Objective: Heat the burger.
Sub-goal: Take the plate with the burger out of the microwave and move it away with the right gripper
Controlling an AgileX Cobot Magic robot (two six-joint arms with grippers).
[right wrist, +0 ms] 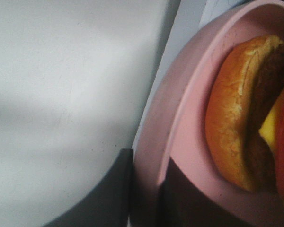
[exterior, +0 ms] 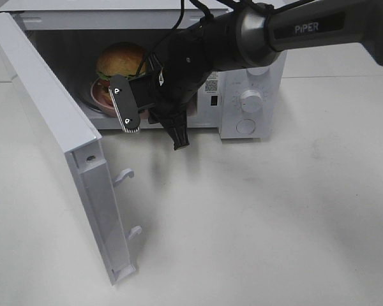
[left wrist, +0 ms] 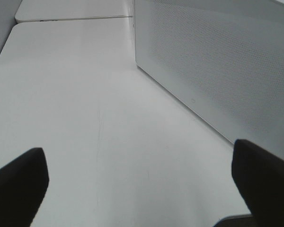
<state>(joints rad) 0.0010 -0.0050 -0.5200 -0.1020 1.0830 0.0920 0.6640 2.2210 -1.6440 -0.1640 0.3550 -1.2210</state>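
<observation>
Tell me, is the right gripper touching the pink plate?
Touching. The right wrist view shows the right gripper with its fingers closed on the pink plate's rim.

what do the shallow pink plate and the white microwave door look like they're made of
Shallow pink plate: probably plastic or melamine, going by its matte, even colour and thin moulded rim. White microwave door: the frame looks like painted metal or plastic with a smooth satin surface; its panel shows a fine perforated mesh, likely metal behind a window.
</observation>
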